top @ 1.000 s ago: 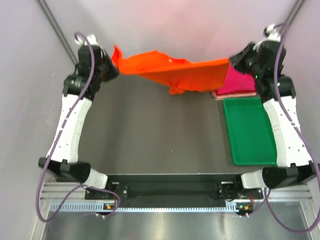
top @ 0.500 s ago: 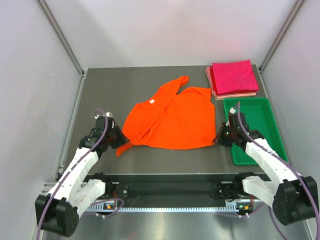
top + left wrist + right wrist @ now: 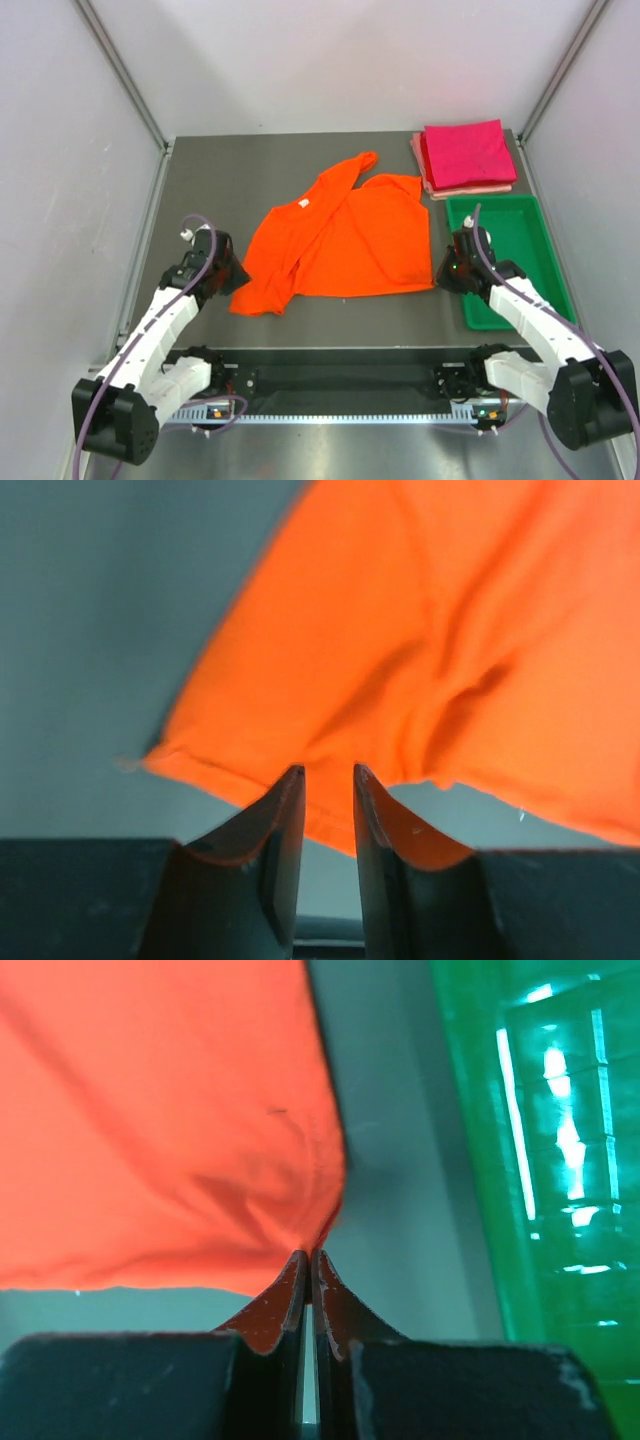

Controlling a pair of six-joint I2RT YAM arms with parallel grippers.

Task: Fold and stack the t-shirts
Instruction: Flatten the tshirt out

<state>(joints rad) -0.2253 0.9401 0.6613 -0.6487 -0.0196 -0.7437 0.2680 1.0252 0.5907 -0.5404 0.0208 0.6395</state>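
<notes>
The bright orange t-shirt (image 3: 345,240) lies spread on the dark table, collar to the left and a sleeve pointing to the back. My left gripper (image 3: 232,276) is at its near left corner. In the left wrist view the left gripper (image 3: 328,770) has its jaws slightly apart, and the orange hem (image 3: 260,780) lies on the table just past the tips. My right gripper (image 3: 441,272) is at the shirt's near right corner. In the right wrist view the right gripper (image 3: 308,1253) is shut, pinching the orange cloth (image 3: 180,1140). The folded magenta shirt (image 3: 465,152) lies on the pale pink one (image 3: 470,189) at the back right.
A green plastic tray (image 3: 520,265) stands at the right, beside my right arm; its wall also shows in the right wrist view (image 3: 540,1160). Grey walls close in the table on the left, back and right.
The arms brought the orange shirt down from a stretched hold at the back and laid it flat. Since half a second ago the left jaws have parted and the left corner lies flat.
</notes>
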